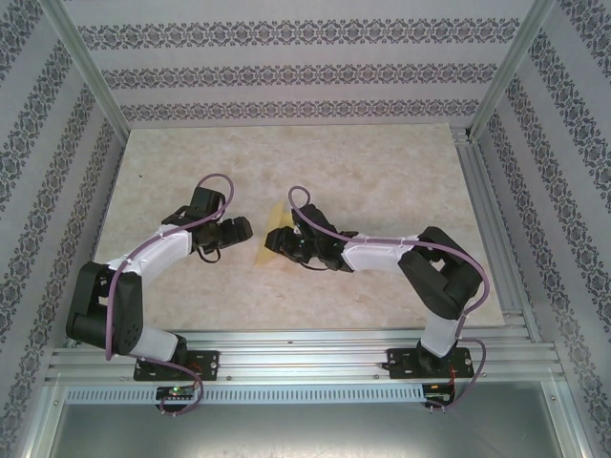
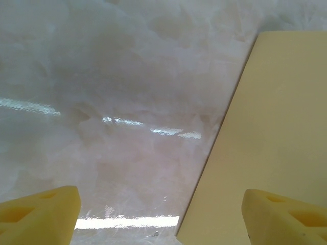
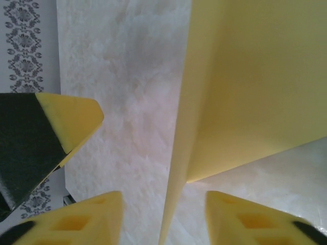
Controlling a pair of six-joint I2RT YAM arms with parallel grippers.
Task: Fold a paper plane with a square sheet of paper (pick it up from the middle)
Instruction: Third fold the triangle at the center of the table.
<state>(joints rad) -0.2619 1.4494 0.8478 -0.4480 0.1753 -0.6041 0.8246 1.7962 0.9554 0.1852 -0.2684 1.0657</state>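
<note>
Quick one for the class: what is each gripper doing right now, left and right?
Left gripper: open, holding nothing.
Right gripper: closing, fingers either side of the sheet of paper at its raised edge, not yet pinching it.

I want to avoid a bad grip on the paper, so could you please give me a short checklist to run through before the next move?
1. Paper between the right gripper fingers: ok, a raised edge stands in the gap.
2. Right jaws clamped on that edge: not ok, gaps show on both sides.
3. Left gripper open and empty: ok, its fingers are wide apart with nothing between them.
4. Left gripper off the paper: ok, the top view shows a gap between it and the sheet.
5. Fold line straight: cannot tell.
</note>
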